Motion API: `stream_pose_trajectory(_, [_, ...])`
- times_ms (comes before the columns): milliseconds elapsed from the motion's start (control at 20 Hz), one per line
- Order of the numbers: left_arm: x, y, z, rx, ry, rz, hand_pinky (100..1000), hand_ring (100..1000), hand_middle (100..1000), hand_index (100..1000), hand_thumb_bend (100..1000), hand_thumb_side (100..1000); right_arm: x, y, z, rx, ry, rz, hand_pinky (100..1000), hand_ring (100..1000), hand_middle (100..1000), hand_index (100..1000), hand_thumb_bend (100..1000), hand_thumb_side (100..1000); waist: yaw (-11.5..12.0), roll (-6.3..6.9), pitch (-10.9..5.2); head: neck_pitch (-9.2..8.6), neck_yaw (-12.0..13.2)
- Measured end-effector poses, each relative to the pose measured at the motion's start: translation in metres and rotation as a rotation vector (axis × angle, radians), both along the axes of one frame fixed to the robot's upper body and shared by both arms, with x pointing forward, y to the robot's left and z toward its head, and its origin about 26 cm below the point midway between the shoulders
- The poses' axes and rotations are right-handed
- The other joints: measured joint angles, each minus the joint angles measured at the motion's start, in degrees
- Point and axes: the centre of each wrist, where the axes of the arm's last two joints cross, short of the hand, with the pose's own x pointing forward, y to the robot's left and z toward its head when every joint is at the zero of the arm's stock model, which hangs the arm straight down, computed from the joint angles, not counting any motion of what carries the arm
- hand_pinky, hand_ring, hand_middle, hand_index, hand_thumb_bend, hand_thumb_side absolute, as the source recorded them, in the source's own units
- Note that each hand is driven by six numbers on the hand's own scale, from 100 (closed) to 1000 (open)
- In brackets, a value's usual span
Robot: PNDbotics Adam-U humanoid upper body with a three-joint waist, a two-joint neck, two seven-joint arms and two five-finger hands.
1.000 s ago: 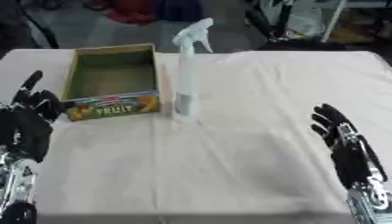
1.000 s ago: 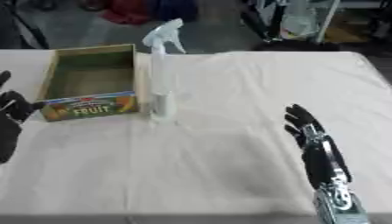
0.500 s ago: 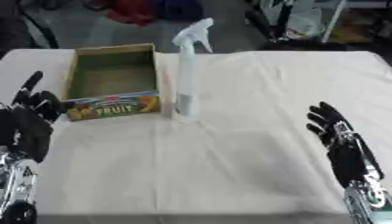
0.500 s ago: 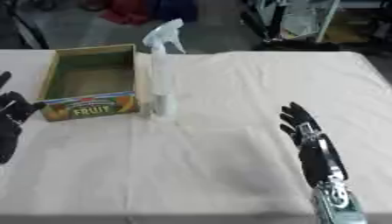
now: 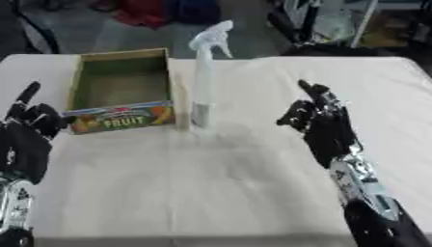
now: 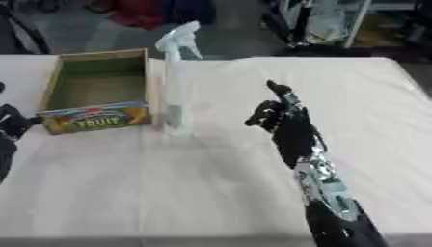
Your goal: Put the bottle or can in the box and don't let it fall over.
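I see a tall white spray bottle (image 5: 202,82) standing upright on the cloth-covered table (image 5: 253,193), just beside the right wall of the open fruit box (image 5: 122,91). My right hand (image 5: 319,120) hovers right of the bottle, apart from it, fingers relaxed and holding nothing. My left hand (image 5: 30,132) hovers at the left edge, fingers up and spread.

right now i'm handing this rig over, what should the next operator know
Right hand: open, raised over the table, right of the bottle, not touching it.
Left hand: open, idle at the left edge, fingers up.
Clear plastic spray bottle with white trigger head: upright on the white tablecloth, just right of the box.
Cardboard box with the FRUIT label: open, nothing inside.
Done: nothing placed yet.
Left: grasp the bottle, set it upright in the box.
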Motion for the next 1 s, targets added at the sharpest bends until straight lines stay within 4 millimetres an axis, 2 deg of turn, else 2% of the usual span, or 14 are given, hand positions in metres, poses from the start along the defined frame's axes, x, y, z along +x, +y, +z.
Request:
stream_pose_trajectory(50, [0.0, 0.0, 0.0, 0.0, 0.001, -0.001, 639, 348, 360, 936, 493, 1000, 0.003, 0.006, -0.002, 0.049, 0.036, 0.03, 239, 178, 181, 1000, 236, 849, 0.2, 0.0, 0.0, 0.0, -0.28])
stream_pose_trajectory(200, [0.0, -0.001, 0.0, -0.005, 0.001, -0.004, 638, 347, 360, 936, 494, 1000, 0.008, 0.025, -0.008, 0.183, 0.118, 0.11, 190, 140, 148, 1000, 412, 947, 0.59, 0.0, 0.02, 0.0, -1.12])
stream_pose_trajectory(350, [0.0, -0.002, -0.001, -0.009, 0.001, -0.008, 638, 347, 359, 936, 495, 1000, 0.011, 0.04, -0.01, 0.282, 0.152, 0.169, 158, 112, 122, 1000, 507, 987, 0.92, 0.0, 0.05, 0.0, -1.88])
stream_pose_trajectory(450, [0.001, -0.003, 0.0, -0.009, 0.0, -0.013, 638, 346, 359, 936, 495, 1000, 0.013, 0.049, -0.011, 0.331, 0.159, 0.2, 151, 104, 115, 1000, 527, 999, 1.12, -0.02, 0.09, 0.0, -2.27])
stream_pose_trajectory(500, [0.002, -0.004, 0.0, -0.01, -0.001, -0.014, 637, 346, 359, 936, 497, 1000, 0.014, 0.053, -0.01, 0.35, 0.16, 0.213, 148, 101, 111, 1000, 488, 942, 1.26, -0.02, 0.13, 0.0, -2.47])
stream_pose_trajectory(600, [0.002, -0.004, 0.001, -0.012, -0.003, -0.018, 637, 346, 359, 936, 495, 1000, 0.015, 0.061, -0.01, 0.379, 0.162, 0.233, 147, 100, 111, 1000, 539, 999, 1.4, -0.05, 0.17, 0.0, -2.74])
stream_pose_trajectory(1000, [0.003, -0.007, 0.001, -0.022, -0.003, -0.032, 636, 346, 359, 936, 495, 1000, 0.017, 0.085, -0.005, 0.427, 0.165, 0.273, 165, 112, 123, 1000, 544, 1000, 2.62, 0.18, 0.17, 0.0, -3.95])
